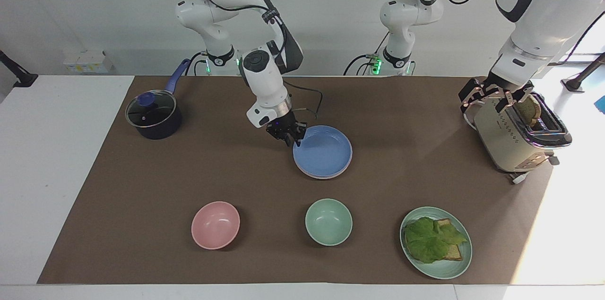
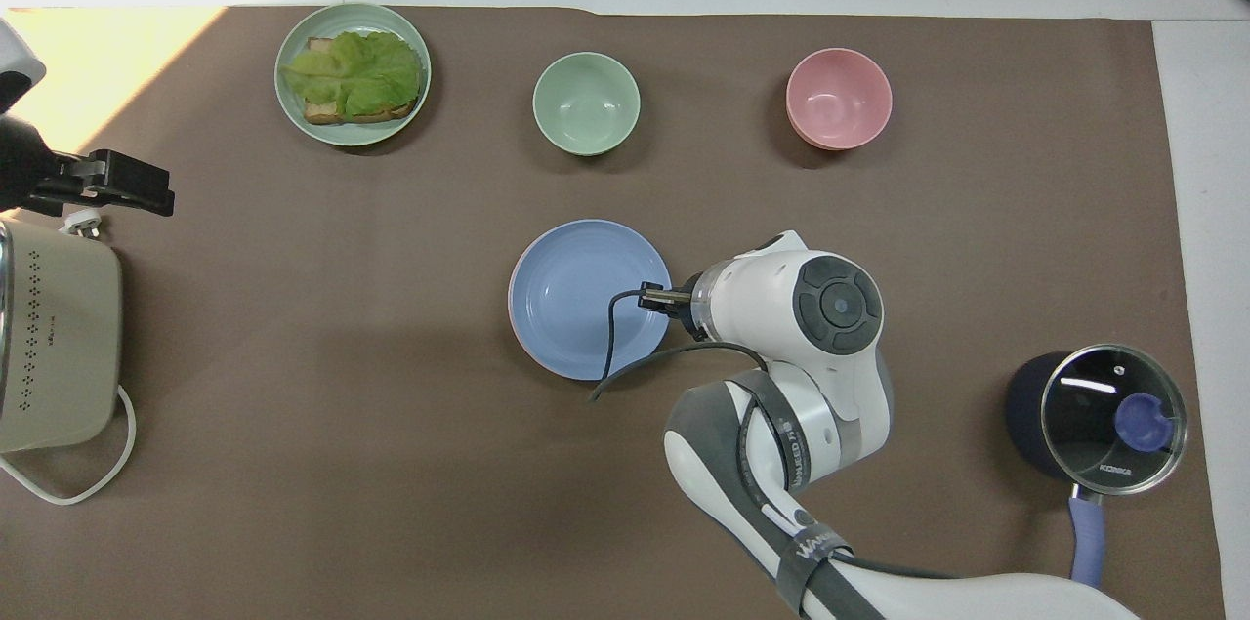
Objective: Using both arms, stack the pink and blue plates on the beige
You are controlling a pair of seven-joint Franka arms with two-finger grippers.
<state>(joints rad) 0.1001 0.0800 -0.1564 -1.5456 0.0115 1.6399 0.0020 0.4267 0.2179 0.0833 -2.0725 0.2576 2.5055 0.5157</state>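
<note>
The blue plate [image 1: 323, 151] lies on the pink plate [image 1: 326, 175] mid-table. The right gripper [image 1: 289, 137] sits at its rim; it is opening to let go. The left gripper [image 1: 494, 94] hangs wide over the toaster [image 1: 513, 141]
</note>
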